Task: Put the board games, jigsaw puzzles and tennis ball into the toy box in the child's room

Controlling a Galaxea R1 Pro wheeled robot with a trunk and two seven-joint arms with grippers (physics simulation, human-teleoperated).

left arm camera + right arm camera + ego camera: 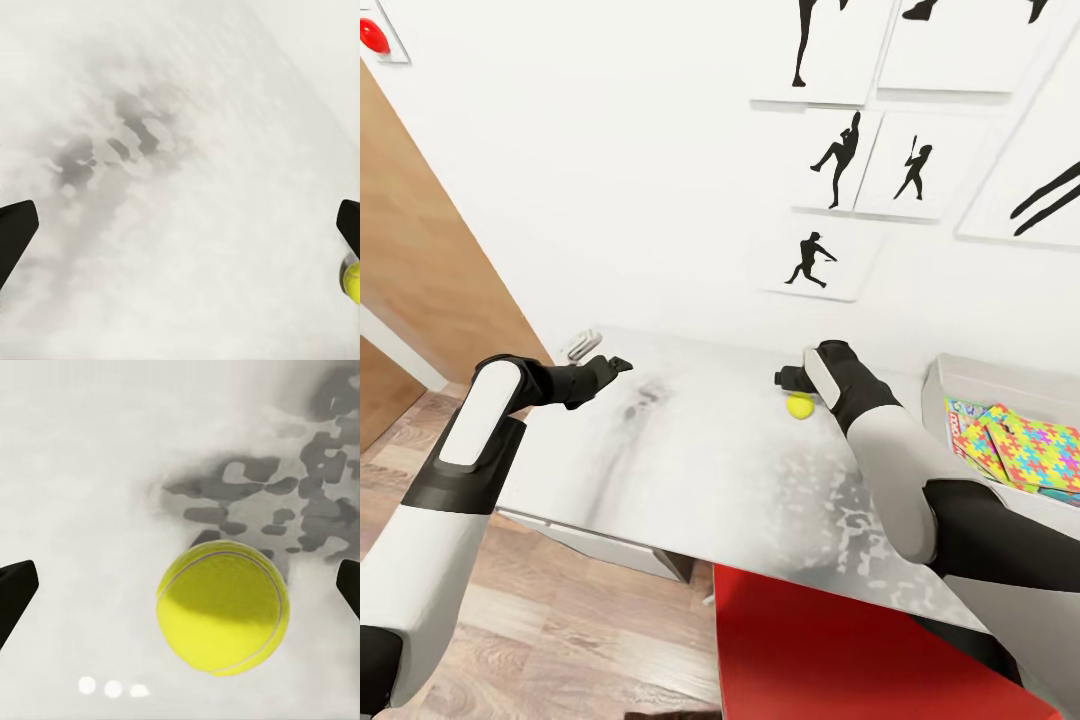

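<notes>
Glossy white rounded arm shells joined by black segments; black wrists ending in black two-fingered left gripper [622, 364] and right gripper [781, 378].

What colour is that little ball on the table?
Bright yellow-green, with a thin pale seam curving around it. The ball shows best in the right wrist view.

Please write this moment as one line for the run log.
phase: reaching for ball | right gripper: open, above ball on table | left gripper: open, empty | toy box: holds puzzles
</notes>
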